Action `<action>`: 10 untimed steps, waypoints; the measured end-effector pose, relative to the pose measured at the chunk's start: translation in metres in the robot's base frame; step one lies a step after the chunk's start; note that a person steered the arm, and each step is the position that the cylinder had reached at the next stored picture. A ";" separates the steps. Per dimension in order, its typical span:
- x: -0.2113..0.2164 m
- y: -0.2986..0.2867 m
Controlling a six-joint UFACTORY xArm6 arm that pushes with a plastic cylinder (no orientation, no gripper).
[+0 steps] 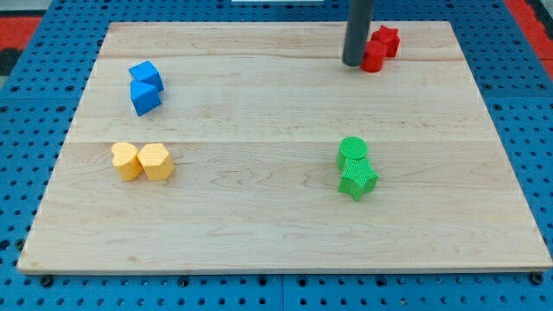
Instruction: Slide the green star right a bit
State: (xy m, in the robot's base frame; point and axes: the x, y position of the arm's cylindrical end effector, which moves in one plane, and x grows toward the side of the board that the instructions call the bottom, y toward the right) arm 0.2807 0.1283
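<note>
The green star lies on the wooden board at the view's lower right. A green round block touches it from just above. My tip is near the view's top, far above the green star, close against the left side of the red blocks.
Two blue blocks sit stacked close together at the view's upper left. Two yellow blocks sit side by side at the left middle. A blue pegboard surrounds the board.
</note>
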 end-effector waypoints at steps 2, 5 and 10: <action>0.016 -0.018; 0.044 -0.026; 0.044 -0.026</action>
State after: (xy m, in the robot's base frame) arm 0.3243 0.1022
